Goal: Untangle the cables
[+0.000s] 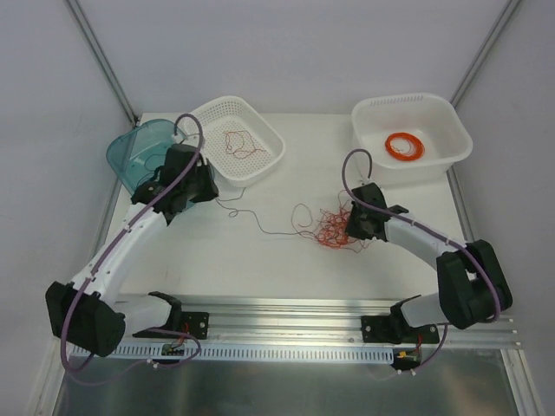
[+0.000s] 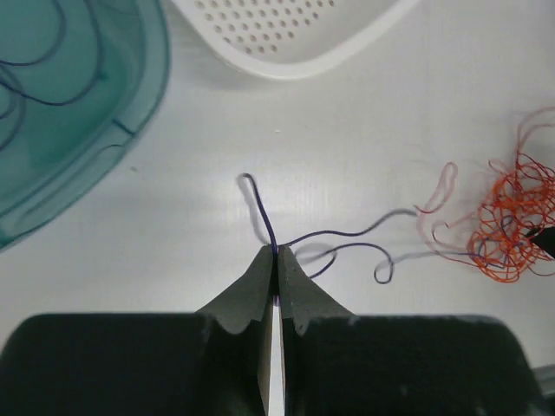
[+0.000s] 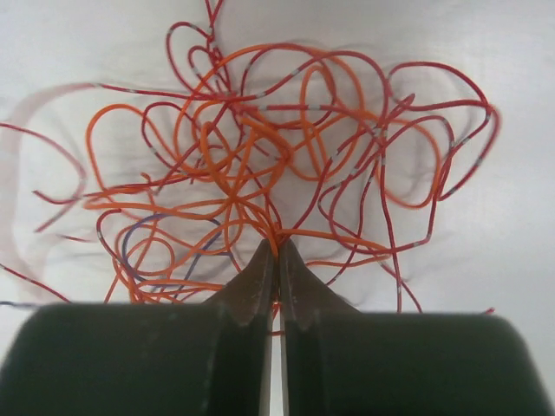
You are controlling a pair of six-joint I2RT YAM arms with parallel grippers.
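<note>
At the far left a teal bin (image 1: 130,156) sits at the back corner of the worktop (image 1: 225,269), with a few dark wires (image 2: 52,100) lying in it. Just in front of it the left jaws are pressed together on a dark navy cable (image 2: 260,208), pinched close to a looped end that sticks out past the tips. The rest of that cable trails in loose curves over the bare worktop towards the right. Beside the bin, a white perforated basket (image 1: 260,165) holds one curly red cable (image 1: 240,143). Right of centre the bunch of cables (image 3: 260,165) lies on the worktop, a knot of red and orange-red strands with a navy strand (image 3: 128,243) threaded through its left part. The right jaws are closed at the near edge of that knot, gripping orange and red strands where they cross. At the back right a white tub (image 1: 434,121) holds a neat bright orange coil (image 1: 405,146).
</note>
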